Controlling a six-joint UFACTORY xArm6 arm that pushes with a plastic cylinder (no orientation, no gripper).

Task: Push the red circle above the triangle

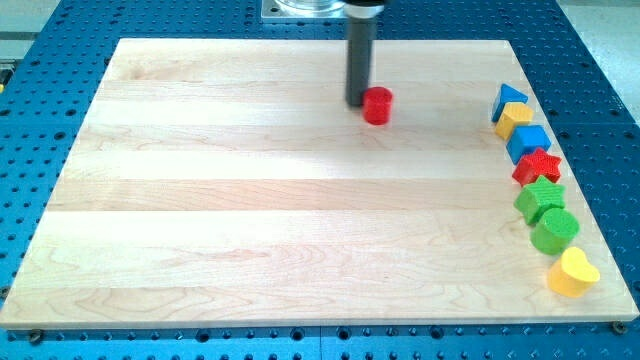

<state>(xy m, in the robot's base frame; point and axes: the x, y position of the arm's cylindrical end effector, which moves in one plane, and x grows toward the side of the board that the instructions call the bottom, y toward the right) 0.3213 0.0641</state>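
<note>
Your red circle (377, 105) stands near the board's top middle, a round upright cylinder with no long axis or heading to speak of; my tip (356, 101) touches its left side, seemingly placed to drive it rightward; there are no jaws to report; the blue triangle (508, 100) waits well apart, topping the right-edge column.

My tip (356, 101) seemingly touches the red circle's (377, 105) left side.
</note>
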